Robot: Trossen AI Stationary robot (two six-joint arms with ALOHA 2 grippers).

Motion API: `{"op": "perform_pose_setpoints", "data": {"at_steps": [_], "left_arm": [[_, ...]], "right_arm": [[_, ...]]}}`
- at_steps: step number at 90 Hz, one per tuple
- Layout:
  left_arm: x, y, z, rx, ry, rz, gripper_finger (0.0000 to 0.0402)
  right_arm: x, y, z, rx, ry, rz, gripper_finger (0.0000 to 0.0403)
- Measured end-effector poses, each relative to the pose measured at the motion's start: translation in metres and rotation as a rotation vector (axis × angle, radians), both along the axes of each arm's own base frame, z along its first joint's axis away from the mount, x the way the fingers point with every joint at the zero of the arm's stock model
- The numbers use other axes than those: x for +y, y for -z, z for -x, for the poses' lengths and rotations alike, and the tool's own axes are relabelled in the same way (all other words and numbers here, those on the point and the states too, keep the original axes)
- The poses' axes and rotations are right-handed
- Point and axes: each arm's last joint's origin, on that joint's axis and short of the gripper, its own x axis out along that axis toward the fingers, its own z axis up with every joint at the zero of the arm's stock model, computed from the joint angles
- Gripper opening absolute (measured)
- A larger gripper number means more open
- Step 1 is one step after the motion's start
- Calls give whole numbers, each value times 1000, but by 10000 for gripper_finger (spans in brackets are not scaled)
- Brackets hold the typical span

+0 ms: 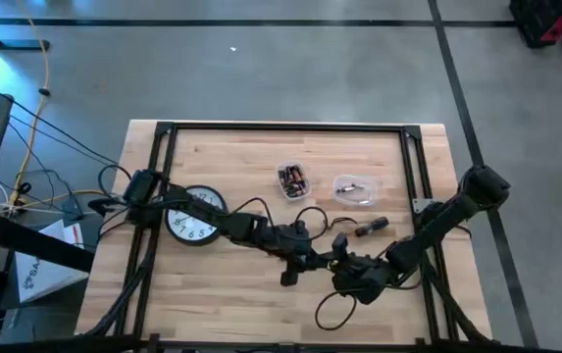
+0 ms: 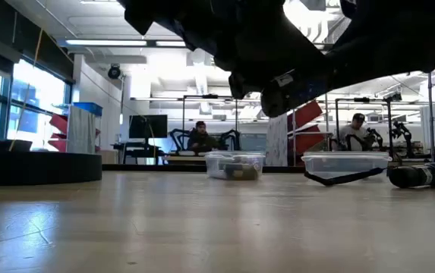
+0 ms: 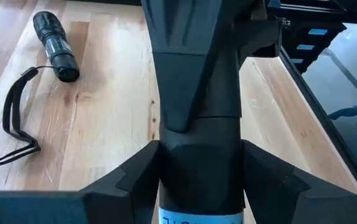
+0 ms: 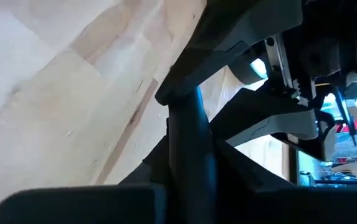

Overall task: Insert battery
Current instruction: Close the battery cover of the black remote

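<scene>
Batteries wait in their tub near the worktop's far edge; small, stiff, slippery, so we pinch mid-body. Neither gripper grasps the flashlight.

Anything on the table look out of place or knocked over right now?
Nothing stands out. The flashlight lies on its side near the two clear tubs, one holding batteries, one nearly empty. The clock lies flat.

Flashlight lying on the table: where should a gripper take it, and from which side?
Grip the flashlight mid-barrel, from straight above, closing across its length. It lies flat on the table with bare wood on both sides. Its strap trails from one end, so keep off that end.
</scene>
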Motion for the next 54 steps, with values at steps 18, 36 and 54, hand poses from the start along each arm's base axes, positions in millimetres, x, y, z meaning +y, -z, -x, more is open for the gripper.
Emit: {"op": "perform_pose_setpoints", "data": {"at_steps": [18,36,54], "left_arm": [[2,-7,6,29,12,-54,188],[4,-26,31,168,-57,-153,188],[-3,-38,67,303,-328,-351,189]], "right_arm": [[0,-1,-2,-46,69,-123,48],[-15,0,-14,-35,192,-393,50],[-49,5,-35,-8,408,-750,51]]}}
